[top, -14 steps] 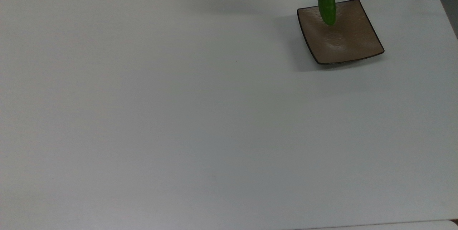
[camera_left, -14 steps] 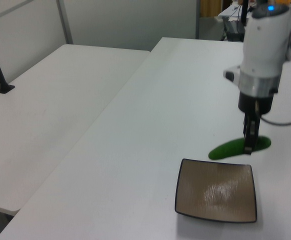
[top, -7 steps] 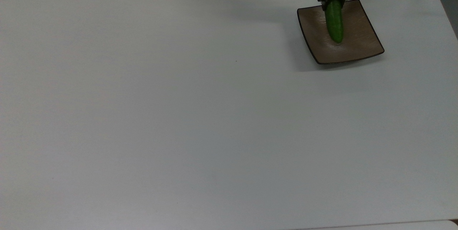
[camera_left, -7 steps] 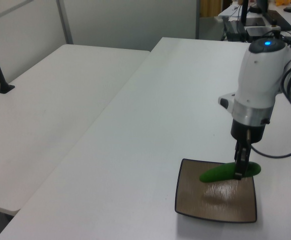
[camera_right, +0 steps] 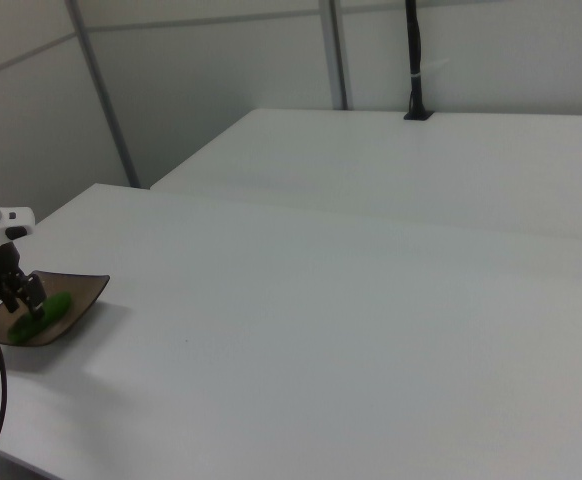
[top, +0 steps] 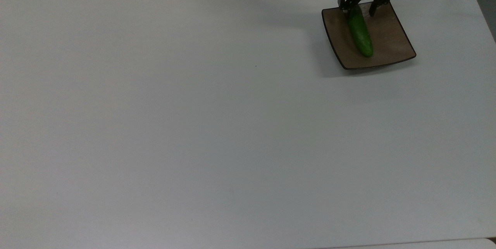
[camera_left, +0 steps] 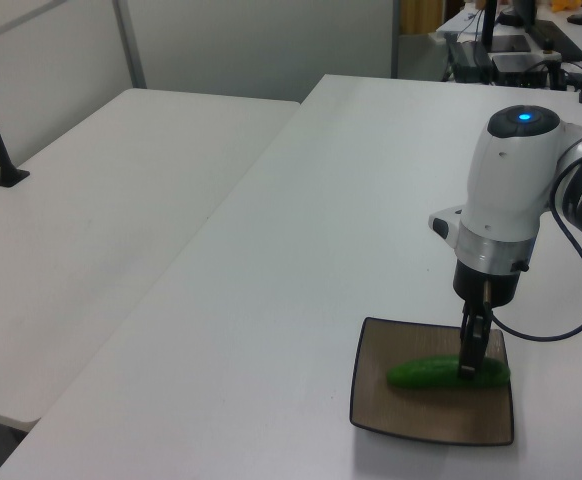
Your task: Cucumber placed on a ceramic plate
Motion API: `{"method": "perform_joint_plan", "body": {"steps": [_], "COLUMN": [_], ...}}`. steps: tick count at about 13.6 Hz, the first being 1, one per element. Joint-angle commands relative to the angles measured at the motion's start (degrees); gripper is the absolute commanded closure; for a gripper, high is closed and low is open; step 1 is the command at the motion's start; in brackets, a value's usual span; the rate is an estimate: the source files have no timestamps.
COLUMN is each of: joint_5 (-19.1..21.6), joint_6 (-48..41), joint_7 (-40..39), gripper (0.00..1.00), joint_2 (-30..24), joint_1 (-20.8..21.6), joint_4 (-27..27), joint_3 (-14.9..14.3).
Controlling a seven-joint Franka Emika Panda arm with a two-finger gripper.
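1. White laminate table (top: 193, 125) fills the room's foreground, with grey partition walls (camera_left: 271, 40) behind it and a second white table (camera_right: 471, 170) alongside.
2. Near the top view's upper right corner sits the square brown glossy ceramic plate (top: 391, 43), thin dark rim all round.
3. Lying flat on it, running lengthwise from the far rim toward the near one in the top view, is the long, slender dark green cucumber (top: 361, 34), with its glossy skin catching the light.
4. Above the cucumber's far end stands the robot arm's black two-finger gripper (top: 366, 7), its fingers spread apart on either side, no longer pinching.
5. Judged by eye, the cucumber looks light and firm, but smooth enough to slip and round enough to roll; a grasp across its middle, squeezing the long sides, would seem the steadiest hold.
6. Against the plate's hard glaze, setting it down gently seems wise.
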Motion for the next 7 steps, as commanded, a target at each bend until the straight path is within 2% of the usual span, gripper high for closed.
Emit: {"method": "perform_joint_plan", "body": {"steps": [1,4,5,7], "joint_5": [-0.9,-0.9,-0.9,-0.8], "joint_6": [-0.7,-8.6,-14.7,-19.4], "joint_7": [1.2,1.3,1.3,1.1], "gripper": [0.00,0.00,0.00,0.00], "joint_2": [-0.9,-3.6,-5.6,-7.6], "joint_1": [-0.9,-2.2,-4.1,-6.4], "joint_4": [0.0,3.9,7.1,9.5], "joint_3": [1.1,1.1,1.1,1.0]}}
